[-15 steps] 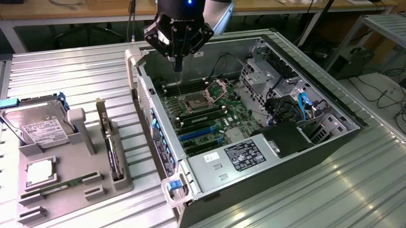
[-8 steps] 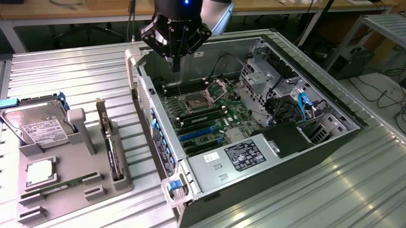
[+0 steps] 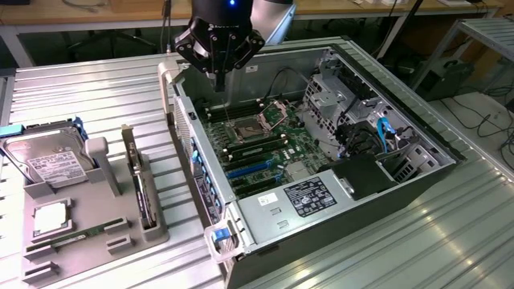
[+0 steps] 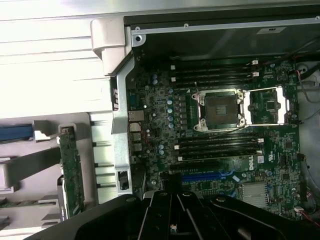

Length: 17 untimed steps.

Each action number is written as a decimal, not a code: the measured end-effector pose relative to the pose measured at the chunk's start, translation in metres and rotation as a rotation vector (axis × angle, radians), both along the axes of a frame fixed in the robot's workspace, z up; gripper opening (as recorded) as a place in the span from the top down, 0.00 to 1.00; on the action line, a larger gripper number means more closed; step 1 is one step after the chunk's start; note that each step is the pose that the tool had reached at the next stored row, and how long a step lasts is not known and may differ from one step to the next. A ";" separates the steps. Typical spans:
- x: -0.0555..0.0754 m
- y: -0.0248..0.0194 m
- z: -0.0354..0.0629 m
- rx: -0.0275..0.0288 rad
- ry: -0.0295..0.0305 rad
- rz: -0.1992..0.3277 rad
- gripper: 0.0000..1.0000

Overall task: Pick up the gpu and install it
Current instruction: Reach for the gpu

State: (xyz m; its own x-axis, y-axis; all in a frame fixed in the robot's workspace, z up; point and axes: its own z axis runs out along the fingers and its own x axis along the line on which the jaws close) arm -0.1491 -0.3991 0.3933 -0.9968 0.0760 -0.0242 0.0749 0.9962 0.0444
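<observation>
The gpu (image 3: 139,183) is a thin green card standing on edge in a slot of the grey holder (image 3: 96,241) at the exterior view's left, beside the open computer case (image 3: 377,198). In the wrist view the gpu (image 4: 70,170) lies just outside the case wall. My gripper (image 3: 219,81) hangs over the far corner of the case, above the motherboard (image 3: 261,141). Its fingers are shut together with nothing between them. It is well apart from the gpu.
The holder also carries a silver hard drive (image 3: 48,161), a processor chip (image 3: 50,217) and a memory stick (image 3: 76,236). Blue card slots (image 3: 250,170) sit on the motherboard near the case's metal rear wall (image 3: 186,144). Cables and a drive cage (image 3: 377,135) fill the case's far side.
</observation>
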 end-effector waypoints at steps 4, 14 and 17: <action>-0.002 0.0000 0.0000 0.0001 0.0000 0.000 0.89; -0.007 -0.0001 0.0000 -0.0001 0.0006 0.000 0.89; -0.009 -0.0001 0.0000 -0.0001 0.0006 0.000 0.89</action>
State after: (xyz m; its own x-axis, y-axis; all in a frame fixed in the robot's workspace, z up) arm -0.1586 -0.3992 0.3932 -0.9968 0.0760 -0.0236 0.0749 0.9962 0.0442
